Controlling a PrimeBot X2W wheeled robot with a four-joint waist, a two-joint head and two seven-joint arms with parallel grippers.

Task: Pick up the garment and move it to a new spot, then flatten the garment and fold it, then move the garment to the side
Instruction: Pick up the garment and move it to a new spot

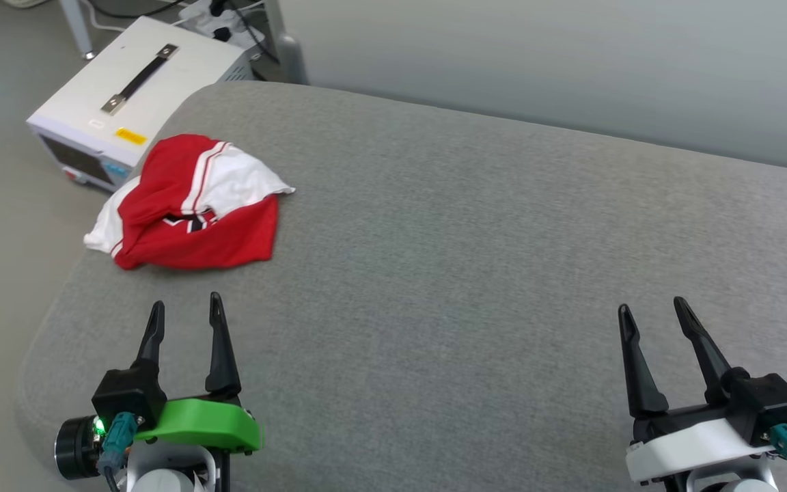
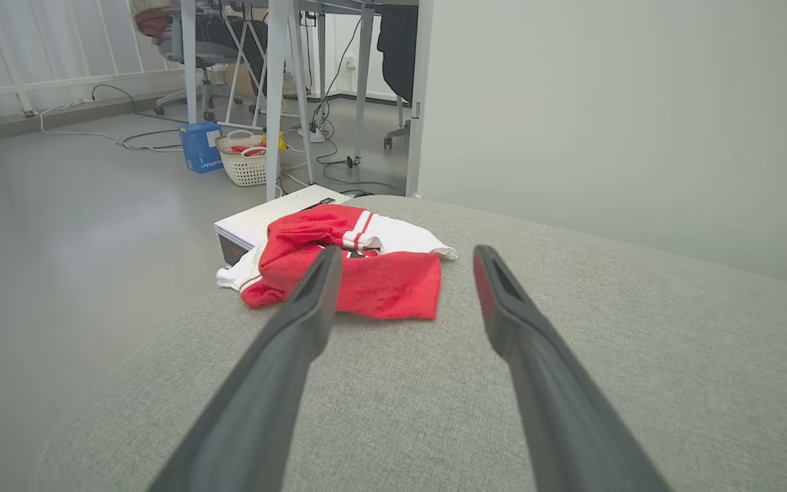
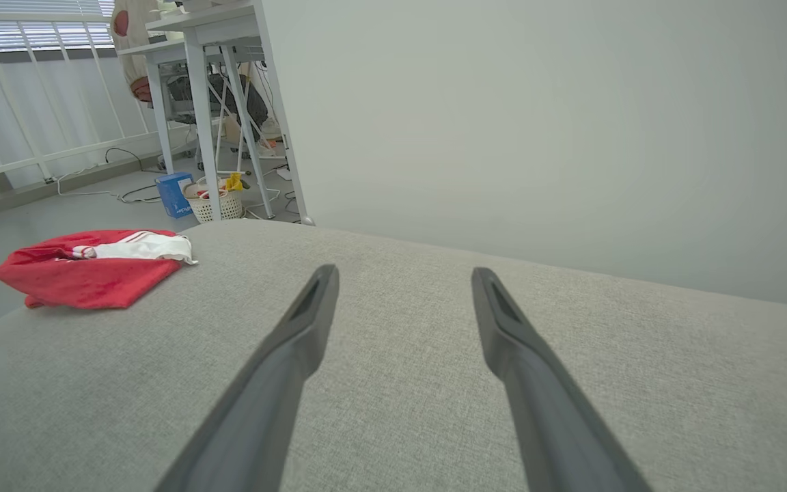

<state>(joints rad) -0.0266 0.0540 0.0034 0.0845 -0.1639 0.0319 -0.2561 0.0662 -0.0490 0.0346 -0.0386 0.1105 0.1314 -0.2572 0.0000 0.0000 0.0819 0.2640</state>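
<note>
Shirt [image 1: 188,212] lies crumpled at 10 o'clock corner of grey tabletop [image 1: 475,260], white sleeve at edge. Left claw [image 1: 186,301] wide open, empty, near shirt at 7 o'clock. Right claw [image 1: 652,304] wide open, empty, well apart at 5. Best move: left claw reaches ahead, pinches thick red fold, lifts clear. White instrument box [image 1: 134,89] on floor beyond edge: cloth could slide off toward it.
</note>
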